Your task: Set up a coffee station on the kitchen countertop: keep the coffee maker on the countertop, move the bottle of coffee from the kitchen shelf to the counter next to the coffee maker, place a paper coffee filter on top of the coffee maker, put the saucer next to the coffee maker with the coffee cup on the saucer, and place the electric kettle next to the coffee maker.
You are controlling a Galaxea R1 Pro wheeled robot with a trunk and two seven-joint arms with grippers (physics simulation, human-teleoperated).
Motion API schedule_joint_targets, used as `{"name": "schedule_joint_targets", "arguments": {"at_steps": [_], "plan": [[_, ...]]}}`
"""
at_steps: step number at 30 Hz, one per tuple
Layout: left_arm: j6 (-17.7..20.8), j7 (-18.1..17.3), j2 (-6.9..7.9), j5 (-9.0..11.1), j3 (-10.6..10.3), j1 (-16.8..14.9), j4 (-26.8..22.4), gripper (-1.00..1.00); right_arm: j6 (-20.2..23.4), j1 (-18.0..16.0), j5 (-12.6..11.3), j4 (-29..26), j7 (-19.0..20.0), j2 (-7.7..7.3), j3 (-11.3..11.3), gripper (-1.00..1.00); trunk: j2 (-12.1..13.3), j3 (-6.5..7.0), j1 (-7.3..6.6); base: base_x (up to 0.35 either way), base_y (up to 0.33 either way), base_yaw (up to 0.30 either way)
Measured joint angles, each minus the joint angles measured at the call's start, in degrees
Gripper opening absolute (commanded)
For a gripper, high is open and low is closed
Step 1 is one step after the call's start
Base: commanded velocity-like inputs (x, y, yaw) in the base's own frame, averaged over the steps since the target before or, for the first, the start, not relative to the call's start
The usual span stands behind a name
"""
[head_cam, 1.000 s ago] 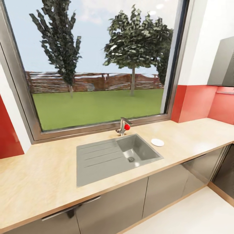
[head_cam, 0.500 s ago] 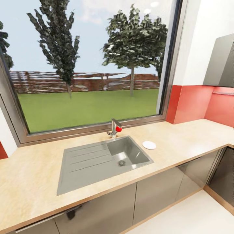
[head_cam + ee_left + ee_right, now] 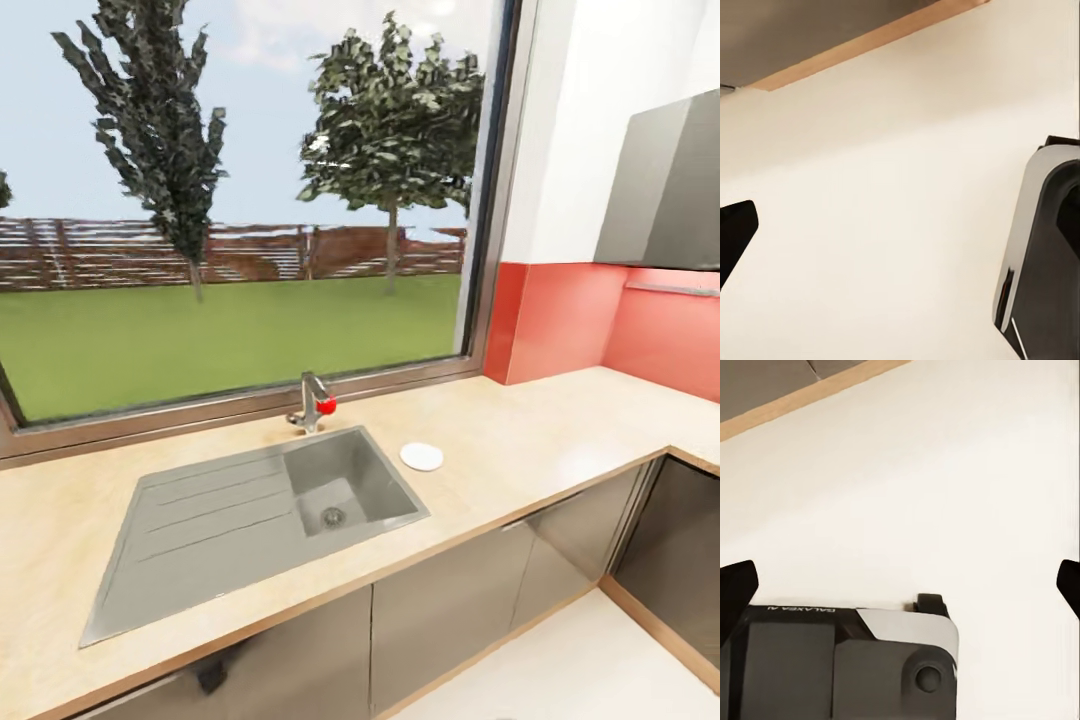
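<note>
A white saucer [image 3: 421, 456] is lying on the beige worktop [image 3: 520, 440] at the sink's [image 3: 250, 510] three o'clock (under a wide window [image 3: 230, 200]); both hands' fingertips are spread wide, nothing between them.

Daylight is pouring in through the window [image 3: 240, 200], brightening the tabletop [image 3: 520, 450] evenly. The trees are rendering jagged and blocky. Both wrist views are showing a washed-out pale floor [image 3: 892, 187], possibly overexposed, with barely any shadow.
</note>
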Motion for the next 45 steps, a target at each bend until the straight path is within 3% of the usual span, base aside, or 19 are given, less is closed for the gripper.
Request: {"name": "schedule_joint_targets", "arguments": {"at_steps": [8,26,45], "plan": [[0.00,0.01,0.03,0.00,-0.07,-0.02,-0.01,1.00,-0.23,0.00,0.01,0.00,-0.03,0.00,0.00,1.00,0.01,0.00,0.00,0.176,-0.297,-0.227],[0.01,-0.01,0.04,-0.08,-0.08,0.05,-0.02,1.00,-0.25,0.00,0.01,0.02,-0.05,0.13,0.00,1.00,0.00,0.00,0.00,0.169,-0.298,-0.006],[0.01,0.08,0.14,0.10,0.10,0.05,0.03,1.00,-0.22,0.34,0.01,0.01,0.03,-0.21,0.00,1.00,0.00,0.00,0.01,0.023,-0.311,0.000]]}}
